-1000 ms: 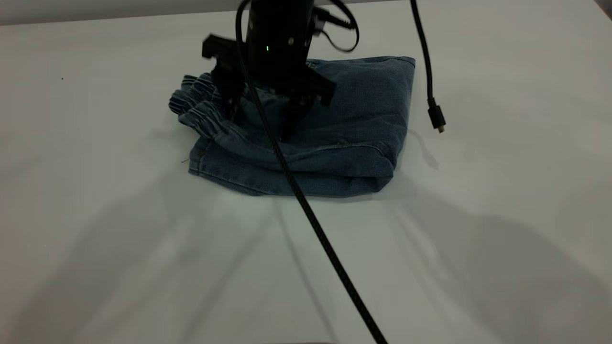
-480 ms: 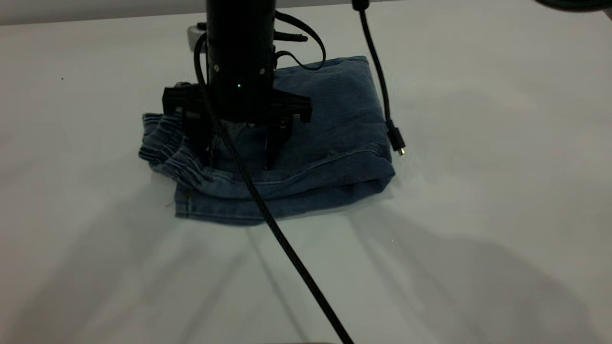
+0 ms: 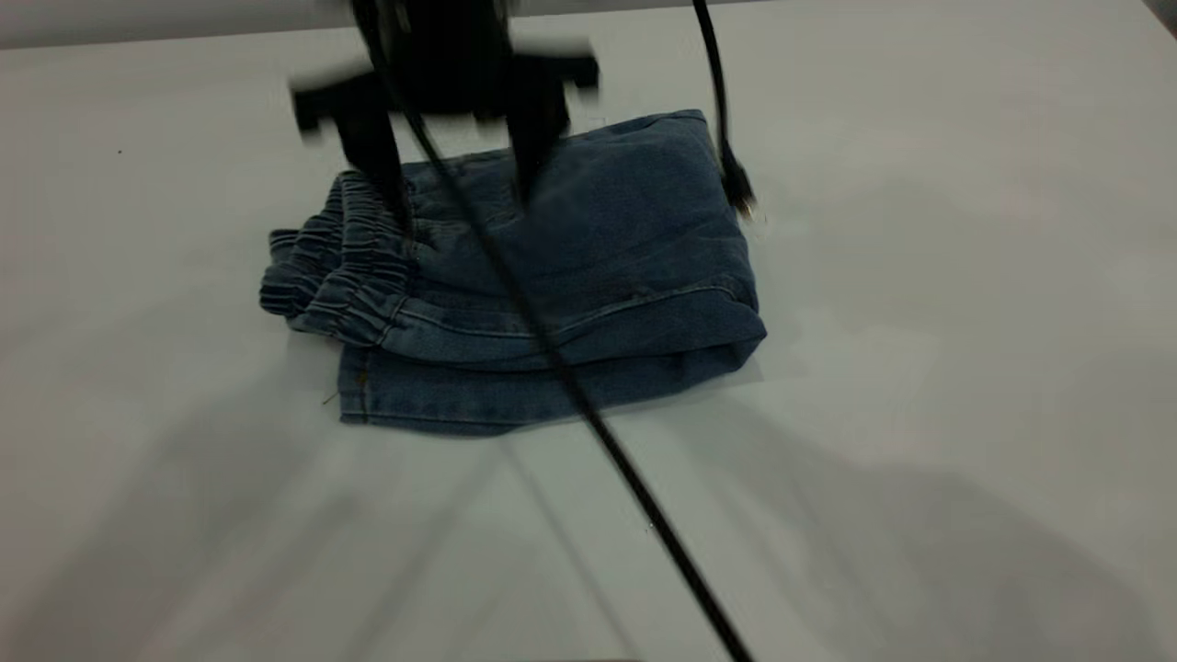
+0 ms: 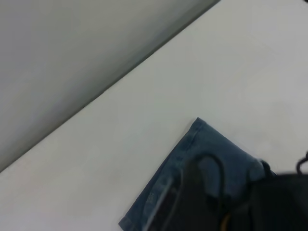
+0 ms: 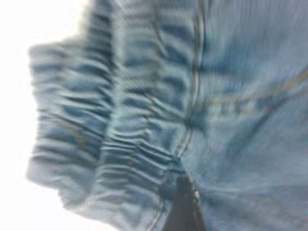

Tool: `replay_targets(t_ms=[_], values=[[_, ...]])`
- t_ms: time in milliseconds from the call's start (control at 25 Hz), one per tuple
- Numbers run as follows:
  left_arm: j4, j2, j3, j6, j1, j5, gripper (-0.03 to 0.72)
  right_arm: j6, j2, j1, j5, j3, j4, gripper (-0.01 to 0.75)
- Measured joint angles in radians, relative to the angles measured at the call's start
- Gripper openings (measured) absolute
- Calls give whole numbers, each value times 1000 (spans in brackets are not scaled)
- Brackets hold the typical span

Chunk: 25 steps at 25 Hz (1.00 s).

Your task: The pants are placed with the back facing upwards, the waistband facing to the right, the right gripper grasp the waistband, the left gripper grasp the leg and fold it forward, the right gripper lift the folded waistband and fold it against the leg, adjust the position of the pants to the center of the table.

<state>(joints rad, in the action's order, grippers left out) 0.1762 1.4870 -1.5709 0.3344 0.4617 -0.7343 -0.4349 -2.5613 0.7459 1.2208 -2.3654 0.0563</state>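
Observation:
The pants (image 3: 607, 248) lie folded in a compact denim stack on the table (image 3: 919, 368). Their elastic waistband (image 3: 331, 267) is turned to the left, on top of the leg layer (image 3: 432, 405). My right gripper (image 3: 462, 207) hangs just above the stack near the waistband, open, with nothing between its fingers. In the right wrist view the gathered waistband (image 5: 110, 110) fills the picture and one scuffed fingertip (image 5: 185, 207) shows over it. The left wrist view looks from farther off at a corner of the pants (image 4: 202, 144), with blurred dark shapes in front.
A black braided cable (image 3: 598, 423) runs diagonally from the right arm across the pants to the near edge. A second cable with a plug (image 3: 738, 188) dangles beside the stack's right side. The table edge and a grey wall (image 4: 72, 57) show in the left wrist view.
The right gripper slid the folded pants leftward and nearer, then rose off the cloth. The pants now lie still, and the dangling plug has swung.

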Motion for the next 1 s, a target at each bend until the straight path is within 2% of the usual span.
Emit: replay_targets(t_ms=[200,560,720,1000], values=[[0,-153,0,0,0,-67,547,150,178,1,18,-15,-15,507],[1,-443,0,-5,0,-346,547,332,567,1,36,36,-8,507],[3,-545,29,-34,0,-434,547,355,760,1,40,170,-7,503],[2,-701,231,-97,0,-438,547,360,1095,1,42,541,-7,497]])
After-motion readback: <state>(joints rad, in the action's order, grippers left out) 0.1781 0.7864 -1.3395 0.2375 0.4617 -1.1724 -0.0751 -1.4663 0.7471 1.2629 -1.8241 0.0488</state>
